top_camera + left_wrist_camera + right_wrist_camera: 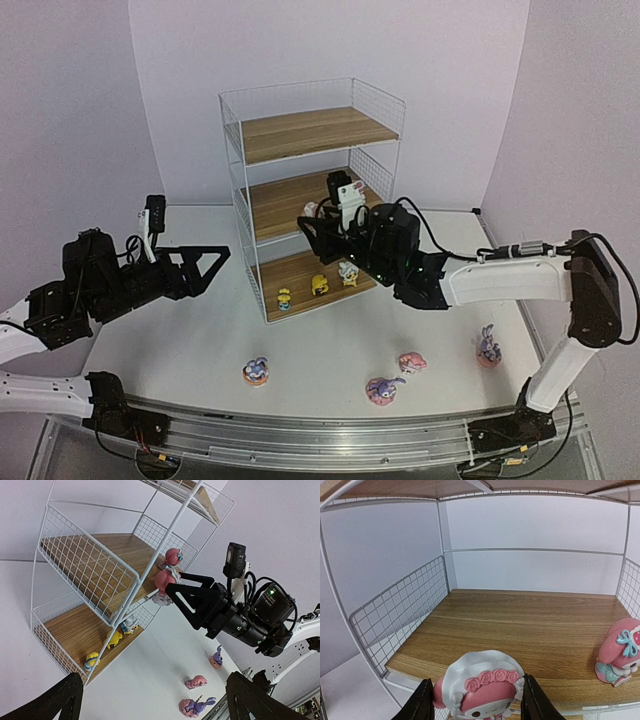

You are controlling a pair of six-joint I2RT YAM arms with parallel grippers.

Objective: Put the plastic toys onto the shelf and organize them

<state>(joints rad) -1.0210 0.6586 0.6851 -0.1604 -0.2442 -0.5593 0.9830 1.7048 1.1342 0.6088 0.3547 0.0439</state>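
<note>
The shelf (pixel 310 135) is a white wire rack with three wooden boards. My right gripper (pixel 316 232) is shut on a pink-white toy (pixel 480 685) at the front edge of the middle board (pixel 520 625). Another pink-white toy (pixel 619 652) stands on that board to the right. Three small yellow/white toys (pixel 320 285) sit on the bottom board. Three purple bunnies (pixel 256 371) (pixel 383 389) (pixel 488 347) and a pink-white toy (pixel 412 362) lie on the table in front. My left gripper (pixel 215 265) hangs open and empty, left of the shelf.
The top board (pixel 315 130) holds nothing. Low wire mesh walls (pixel 400 615) guard the shelf's sides. The right arm (pixel 500 280) stretches across the table's right half, above the loose toys. A metal rail (pixel 330 440) runs along the near edge.
</note>
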